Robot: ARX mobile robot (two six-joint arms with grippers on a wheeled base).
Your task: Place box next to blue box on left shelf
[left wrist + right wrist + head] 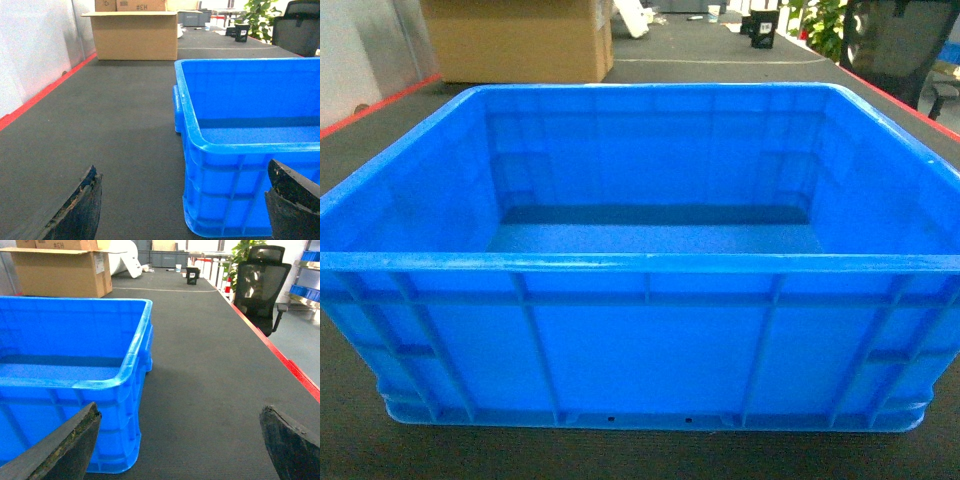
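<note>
The box point(640, 330) is sitting empty on the dark ribbed table mat point(115, 125), directly in front of the robot and filling most of the head view, with a cardboard carton point(520, 40) standing well behind it. The left gripper point(185, 210) is hanging wide open at the crate's near left corner, its jaws straddling that corner and gripping nothing; the right gripper point(180, 445) is likewise spread wide and empty, straddling the near right corner. No roller rack is showing in any view, so the left shelf is lying somewhere out of sight. Being hard moulded plastic and empty, the crate is probably going to feel light and stiff, though its glossy walls are looking slick. The thick rolled rim on the two side walls is looking like the surest hold, one gripper on each side so the load is staying level
</note>
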